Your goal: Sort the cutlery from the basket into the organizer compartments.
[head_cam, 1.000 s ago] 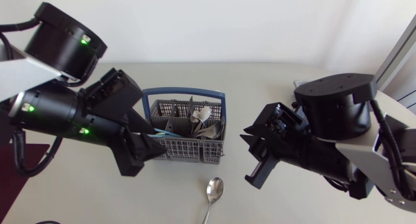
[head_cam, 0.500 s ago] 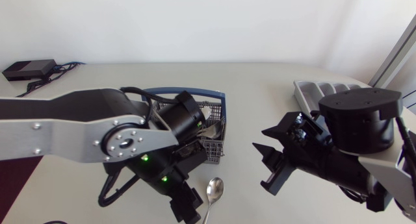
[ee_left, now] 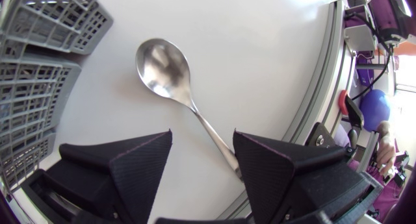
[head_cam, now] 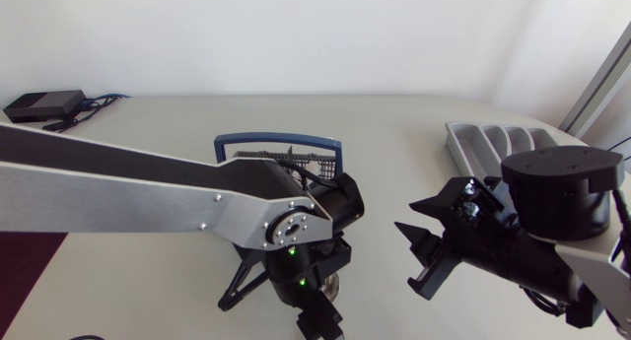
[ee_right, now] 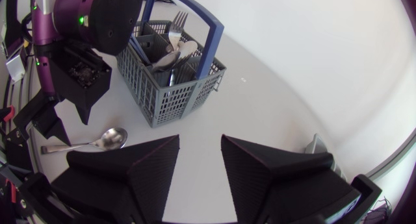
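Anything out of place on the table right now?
Yes: one spoon lies loose on the table beside the basket, in neither the basket nor the organizer. The open left gripper hangs over its handle.

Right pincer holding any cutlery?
No: in the right wrist view the right pincer is open with only bare table between its fingers, and the spoon lies apart on the table.
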